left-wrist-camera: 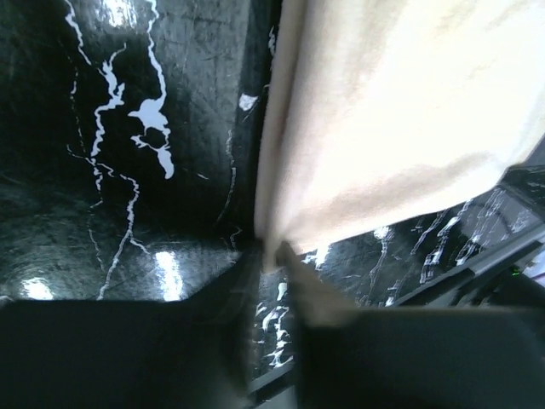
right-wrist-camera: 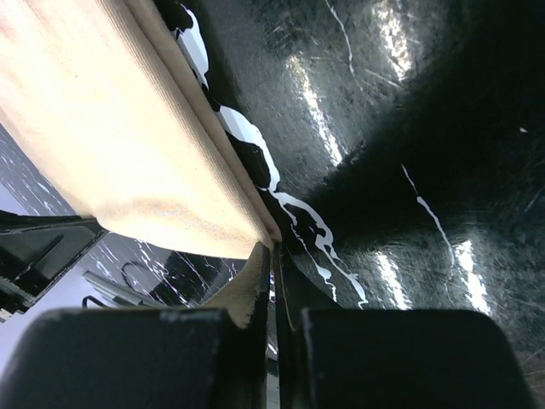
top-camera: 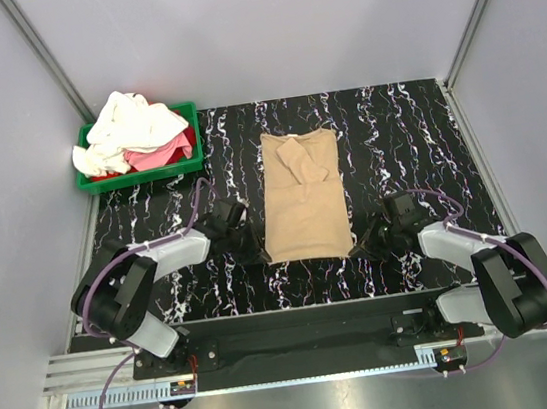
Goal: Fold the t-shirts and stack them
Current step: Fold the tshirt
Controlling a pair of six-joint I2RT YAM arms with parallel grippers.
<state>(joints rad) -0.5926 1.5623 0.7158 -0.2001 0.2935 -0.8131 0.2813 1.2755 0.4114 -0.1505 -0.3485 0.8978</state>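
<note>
Black marbled table (top-camera: pixel 396 138); wrist views alone: left gripper (left-wrist-camera: pixel 271 277), right gripper (right-wrist-camera: pixel 274 281) tight on tan t-shirt (left-wrist-camera: pixel 400 119).

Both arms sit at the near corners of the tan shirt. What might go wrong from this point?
1. Only the very corner of the tan t-shirt sits between the left fingers, with a gap visible beside it. It may slip out on lifting, skewing the fold.
2. The right fingers pinch the edge of stacked layers, so a lower layer might drop away.
3. The sleeve folded on top lies loose and could flop open.
</note>
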